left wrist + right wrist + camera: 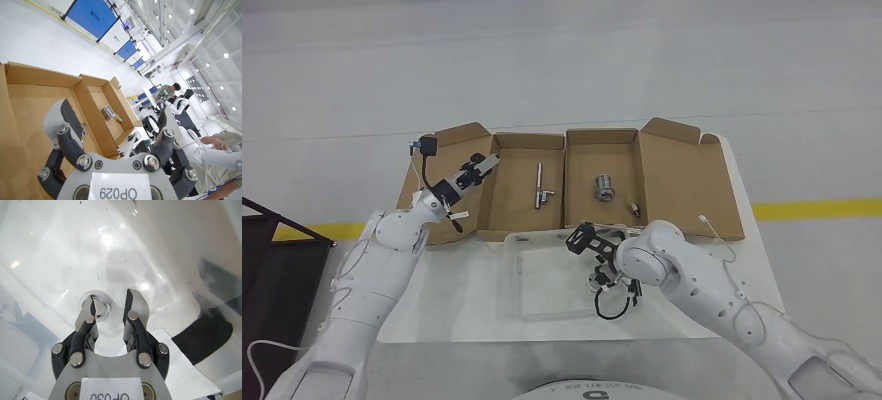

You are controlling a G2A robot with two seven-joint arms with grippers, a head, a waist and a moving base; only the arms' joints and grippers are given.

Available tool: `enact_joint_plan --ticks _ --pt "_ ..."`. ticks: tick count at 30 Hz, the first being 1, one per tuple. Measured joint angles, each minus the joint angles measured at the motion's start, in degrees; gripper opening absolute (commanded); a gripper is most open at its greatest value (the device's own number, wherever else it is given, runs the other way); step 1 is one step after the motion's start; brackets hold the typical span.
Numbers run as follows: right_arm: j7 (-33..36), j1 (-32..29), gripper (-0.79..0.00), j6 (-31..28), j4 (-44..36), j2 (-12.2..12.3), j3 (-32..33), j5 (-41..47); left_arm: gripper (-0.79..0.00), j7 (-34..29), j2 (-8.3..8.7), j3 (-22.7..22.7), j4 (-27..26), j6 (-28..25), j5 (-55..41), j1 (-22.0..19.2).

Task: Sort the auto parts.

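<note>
A silver metal ring [98,306] lies on the floor of a clear plastic tray [542,285]. My right gripper [110,302] is open and low over it, with one fingertip inside the ring and the other beside it; from above it [610,284] sits in the tray's right part. My left gripper [115,117] is open and holds nothing, hovering over the left cardboard box [525,190] near its left wall [485,166]. That box holds a long metal rod part [540,185]. In the right box [602,165] lie a metal cylinder [603,186] and a small fitting [634,209].
Both boxes stand side by side at the table's back with flaps folded outward. The tray is in front of them at the middle. A black patch [202,340] lies on the tray's rim. A dark cart [267,270] stands left of the table.
</note>
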Motion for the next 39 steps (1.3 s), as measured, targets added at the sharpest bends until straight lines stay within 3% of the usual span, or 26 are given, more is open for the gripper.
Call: enact_joint_plan --ticks 11,18,19,20,22,39 --pt "-4.74 -7.35 -0.785 -6.48 -7.56 2.97 10.37 5.53 0.000 0.00 0.00 0.00 0.00 0.00 0.00 0.00" --pt "-6.53 -10.52 -0.785 -11.55 -7.97 4.21 15.60 11.57 0.000 0.00 0.00 0.00 0.00 0.00 0.00 0.00" --pt "-6.81 -10.71 -0.720 -12.06 -7.78 4.31 16.13 12.57 0.000 0.00 0.00 0.00 0.00 0.00 0.00 0.00" --pt "-6.96 -10.86 -0.582 -12.64 -7.48 4.44 16.82 13.87 0.000 0.00 0.00 0.00 0.00 0.00 0.00 0.00" --pt "-6.94 -10.77 -0.520 -12.93 -6.82 4.61 17.78 15.28 0.000 0.00 0.00 0.00 0.00 0.00 0.00 0.00" --pt "-3.83 -3.78 -0.539 -6.54 -0.68 2.98 10.00 9.46 0.000 0.00 0.00 0.00 0.00 0.00 0.00 0.00"
